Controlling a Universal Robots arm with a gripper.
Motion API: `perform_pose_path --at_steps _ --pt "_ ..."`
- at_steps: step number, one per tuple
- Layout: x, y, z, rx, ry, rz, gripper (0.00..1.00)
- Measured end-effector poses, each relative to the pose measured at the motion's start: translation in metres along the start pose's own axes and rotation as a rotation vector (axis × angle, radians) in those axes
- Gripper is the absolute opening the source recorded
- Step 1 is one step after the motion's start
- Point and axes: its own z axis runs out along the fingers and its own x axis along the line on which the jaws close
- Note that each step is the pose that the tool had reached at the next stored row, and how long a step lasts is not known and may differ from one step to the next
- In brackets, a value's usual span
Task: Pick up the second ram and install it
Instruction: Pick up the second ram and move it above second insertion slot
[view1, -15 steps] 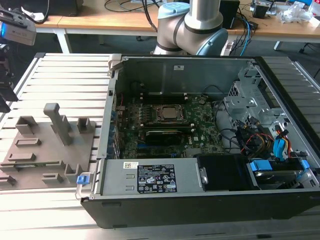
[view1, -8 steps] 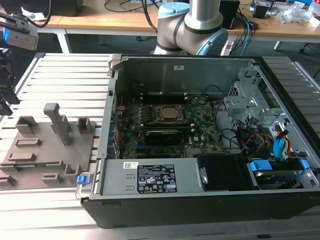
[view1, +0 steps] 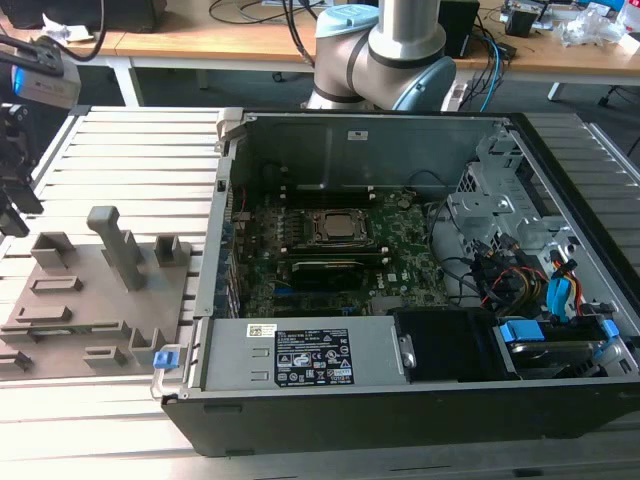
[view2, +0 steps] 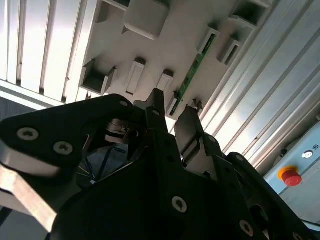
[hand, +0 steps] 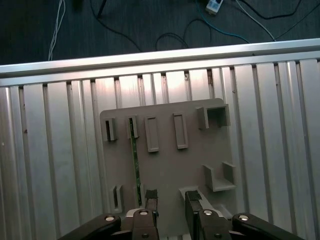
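The claw (hand: 171, 201) hangs over the grey holder plate (hand: 170, 165) on the slatted table (hand: 50, 165), its fingers (hand: 192, 197) apart and empty. The second ram (hand: 135, 160) stands on edge in the plate's slots, near the fingertips, ungripped. A clean pick likely needs the claw centred across the thin board — then a straight, level descent, without twisting against the slots.

No text readable. Power supply (view1: 225, 357) carries white and black labels (view1: 312, 358), print too small. Small white sticker (view1: 357, 135) on computer case (view1: 350, 425) inner wall, illegible. Red button (view2: 290, 175) nearby box: tiny mark, unreadable.
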Motion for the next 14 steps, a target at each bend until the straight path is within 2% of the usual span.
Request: perform_pose_path --at_steps 7,14 --pt "0.0001 -0.0002 0.005 0.0 0.0 0.0 0.36" --pt "0.0003 -0.0005 0.0136 0.0 0.0 0.0 0.36"
